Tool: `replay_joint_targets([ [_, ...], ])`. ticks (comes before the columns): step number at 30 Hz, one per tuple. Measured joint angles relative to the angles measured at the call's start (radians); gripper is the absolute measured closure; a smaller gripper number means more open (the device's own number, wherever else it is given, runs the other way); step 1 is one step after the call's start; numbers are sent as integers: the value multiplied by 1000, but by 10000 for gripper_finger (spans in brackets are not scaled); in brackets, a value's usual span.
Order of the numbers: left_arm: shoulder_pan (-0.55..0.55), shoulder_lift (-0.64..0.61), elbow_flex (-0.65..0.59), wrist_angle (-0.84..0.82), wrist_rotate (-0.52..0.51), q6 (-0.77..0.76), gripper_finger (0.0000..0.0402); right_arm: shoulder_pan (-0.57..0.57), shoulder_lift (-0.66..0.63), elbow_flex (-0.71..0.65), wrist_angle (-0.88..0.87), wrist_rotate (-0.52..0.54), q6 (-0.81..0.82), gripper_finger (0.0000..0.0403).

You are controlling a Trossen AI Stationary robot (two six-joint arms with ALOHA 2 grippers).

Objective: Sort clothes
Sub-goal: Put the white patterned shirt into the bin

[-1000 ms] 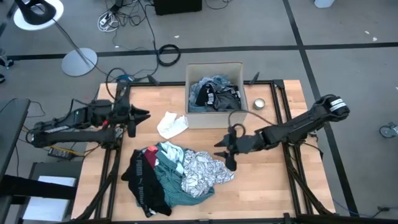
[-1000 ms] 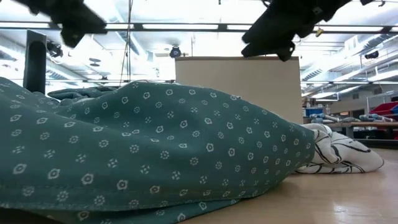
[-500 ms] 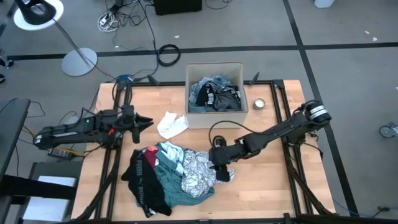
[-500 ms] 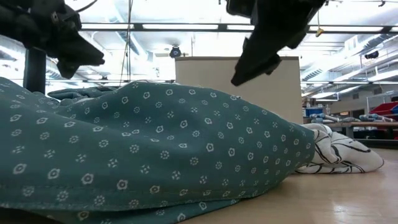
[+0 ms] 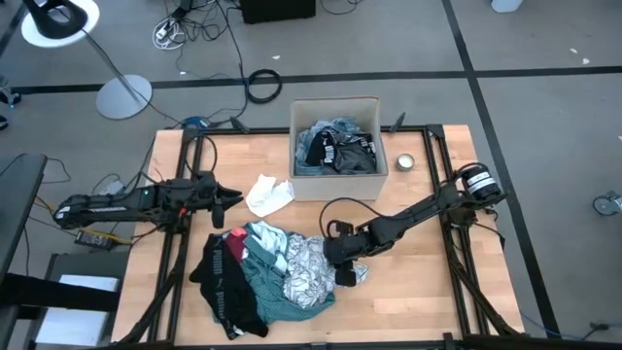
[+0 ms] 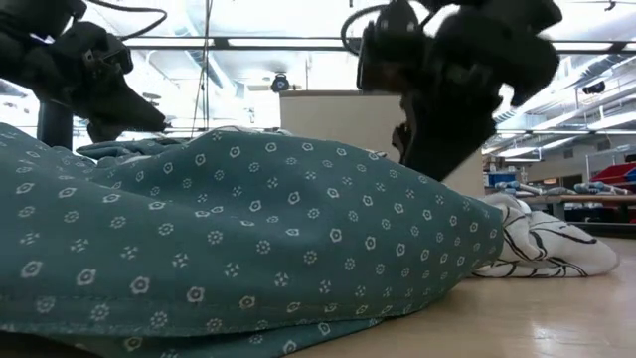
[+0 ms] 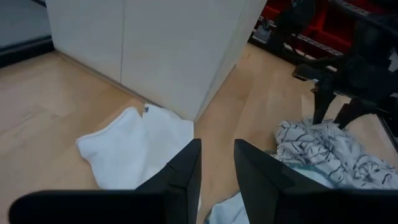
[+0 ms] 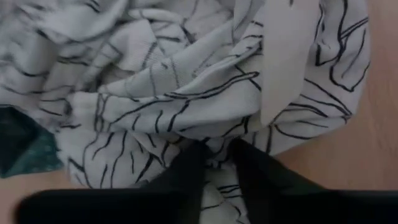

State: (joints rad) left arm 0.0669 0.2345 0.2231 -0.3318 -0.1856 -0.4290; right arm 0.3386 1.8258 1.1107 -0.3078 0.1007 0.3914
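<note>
Nearest the table's front edge lies a heap of clothes: a black garment on the left, a teal shirt in the middle and a black-and-white patterned piece on the right. The right gripper is down on the patterned piece at the heap's right edge; in the right wrist view its fingers stand close together and press into the fabric folds, and a small fold seems caught between them. Farther back, the left gripper hangs well above the table beside a white cloth, its fingers a narrow gap apart and holding nothing. Behind the white cloth stands a cardboard box holding dark and light blue garments, with a small round tin just to its right.
</note>
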Motion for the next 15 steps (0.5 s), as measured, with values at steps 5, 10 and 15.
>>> replay_joint_targets([
  [5,0,0,-18,-2,0,-47,300,-6,-2,0,-14,3,-36,391],
  [10,0,1,-19,0,1,-51,300,-6,-96,29,-98,72,-48,397],
  [15,0,1,-19,5,1,-61,300,-6,-192,129,-244,170,-79,399],
])
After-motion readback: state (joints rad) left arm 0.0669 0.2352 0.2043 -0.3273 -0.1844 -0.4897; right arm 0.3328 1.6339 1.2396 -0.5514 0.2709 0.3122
